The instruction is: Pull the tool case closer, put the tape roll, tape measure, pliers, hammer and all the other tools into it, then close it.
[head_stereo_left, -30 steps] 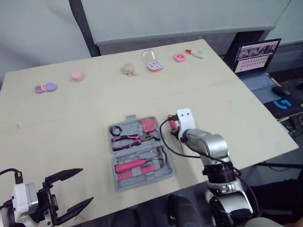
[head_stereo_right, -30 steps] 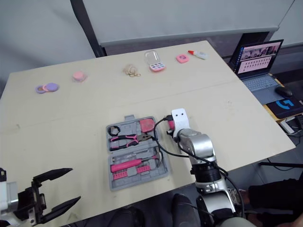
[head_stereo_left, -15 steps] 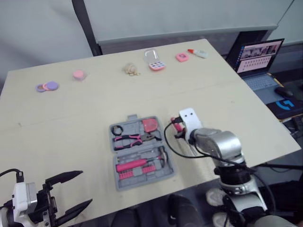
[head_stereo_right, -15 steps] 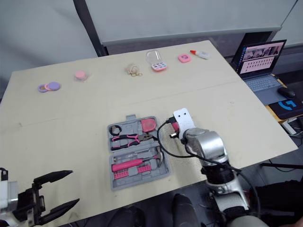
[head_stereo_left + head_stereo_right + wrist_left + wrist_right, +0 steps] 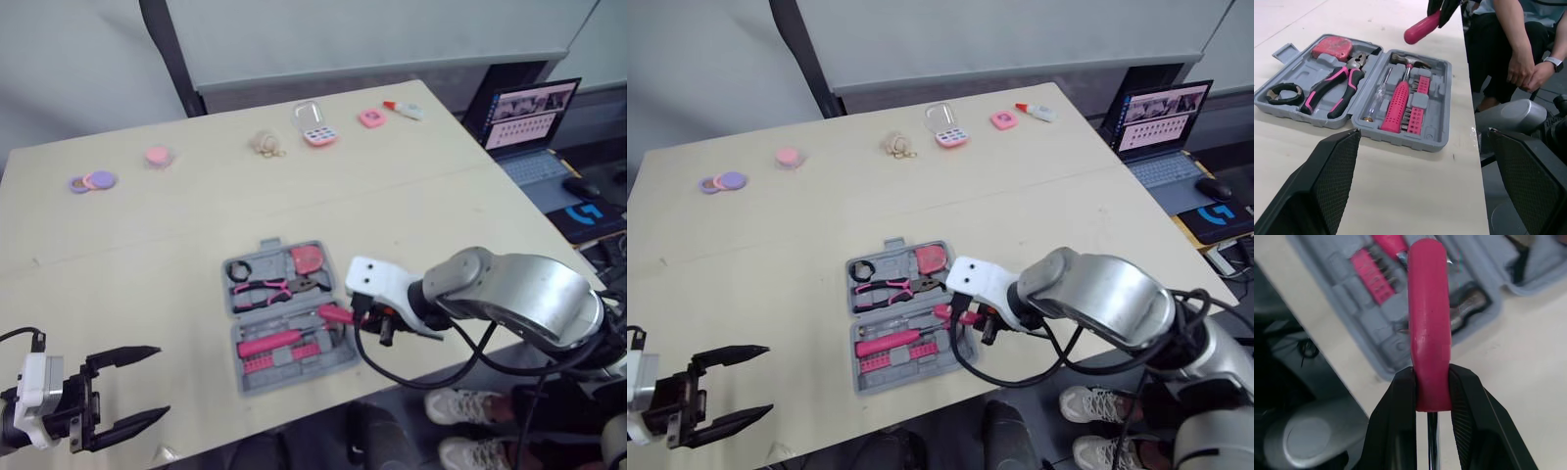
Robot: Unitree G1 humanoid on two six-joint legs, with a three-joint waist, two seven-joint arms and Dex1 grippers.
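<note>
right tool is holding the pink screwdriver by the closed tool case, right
Not quite: the tool case is open, not closed; the left wrist view shows both halves lying flat. The right tool is holding the pink screwdriver by it.

Along the far edge of the pale bench [image 5: 470,215] lay purple and pink discs [image 5: 91,181], a pink puck [image 5: 158,155], a beige clump [image 5: 265,145], a clear-lidded pink box [image 5: 314,127], a small pink block [image 5: 371,118] and a white bottle [image 5: 405,110]. Off its right side stood an open laptop [image 5: 530,122], a mouse [image 5: 582,187] and a blue mat [image 5: 593,217].
</note>
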